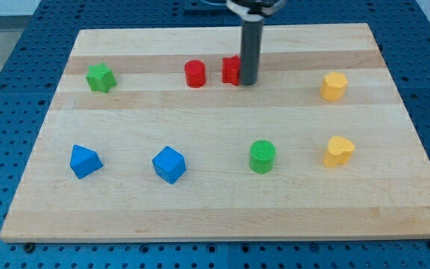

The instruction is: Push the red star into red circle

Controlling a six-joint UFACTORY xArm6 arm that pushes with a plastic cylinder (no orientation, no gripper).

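Eight blocks sit on the wooden board (222,209); my tip (248,82) presses the half-hidden red star (231,70), just beside the red circle (195,74).

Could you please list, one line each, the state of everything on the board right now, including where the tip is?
my tip: down on the board, against the red star's right side.
red star: partly hidden by the rod, a small gap from the red circle.
red circle: upright, left of the star, not touching it.
green star: alone, top left.
yellow blocks: at the right, apart.
green cylinder: upright, bottom middle.
blue blocks: bottom left, apart.
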